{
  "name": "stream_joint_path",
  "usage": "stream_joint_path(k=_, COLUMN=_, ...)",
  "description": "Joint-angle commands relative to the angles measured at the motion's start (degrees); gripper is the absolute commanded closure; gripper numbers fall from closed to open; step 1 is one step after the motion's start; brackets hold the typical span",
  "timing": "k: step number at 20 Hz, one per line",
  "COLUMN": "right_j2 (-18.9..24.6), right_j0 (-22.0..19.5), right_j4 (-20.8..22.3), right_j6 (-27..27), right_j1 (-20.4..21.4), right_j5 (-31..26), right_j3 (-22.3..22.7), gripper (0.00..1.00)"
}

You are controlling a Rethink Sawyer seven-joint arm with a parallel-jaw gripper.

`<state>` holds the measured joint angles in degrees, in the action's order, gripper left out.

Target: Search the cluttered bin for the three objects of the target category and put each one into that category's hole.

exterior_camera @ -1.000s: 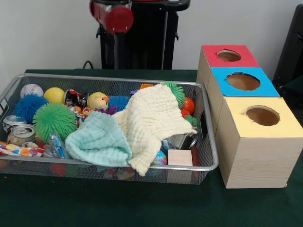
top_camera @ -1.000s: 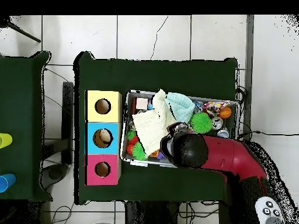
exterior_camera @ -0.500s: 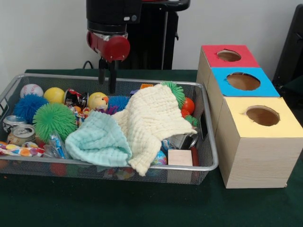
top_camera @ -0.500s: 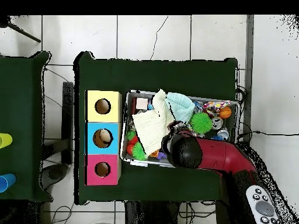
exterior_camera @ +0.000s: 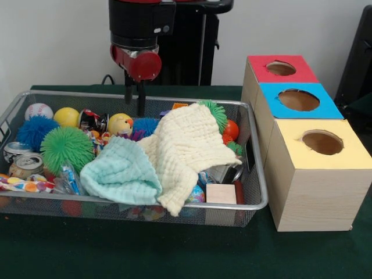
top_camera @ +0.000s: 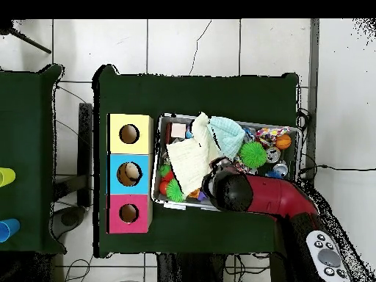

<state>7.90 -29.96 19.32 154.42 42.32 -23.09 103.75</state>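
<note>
Nearest the camera, the pale yellow quilted cloth [exterior_camera: 189, 148] covers part of the wire mesh bin [exterior_camera: 258, 192]; behind it the black two-finger gripper [exterior_camera: 134, 100], wide open and empty, has descended toward the yellow rubber duck [exterior_camera: 120, 124], probably starting its search.

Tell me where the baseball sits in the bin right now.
In the front view the baseball lies in the wire bin's far left corner, just left of the yellow ball and above the blue spiky ball.

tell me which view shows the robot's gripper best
The front view: the gripper hangs in plain sight above the far rim of the wire mesh bin, fingers wide open. In the overhead view the red and black arm hides it entirely.
</note>
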Motion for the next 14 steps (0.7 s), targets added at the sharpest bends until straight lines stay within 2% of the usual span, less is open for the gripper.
stream_joint_path(k=1, right_j2=-1.2, right_j0=-0.2, right_j4=0.9, right_j6=-1.3, right_j1=-6.0, right_j5=-4.2, right_j3=-3.9, gripper=0.0)
stream_joint_path(k=10, right_j2=-4.4, right_j0=1.6, right_j4=3.0, right_j6=-0.7, right_j1=-10.8, right_j5=0.0, right_j3=-8.0, gripper=0.0)
stream_joint_path(k=14, right_j2=-4.9, right_j0=1.6, right_j4=3.1, right_j6=-0.7, right_j1=-14.3, right_j5=1.9, right_j3=-10.2, gripper=0.0)
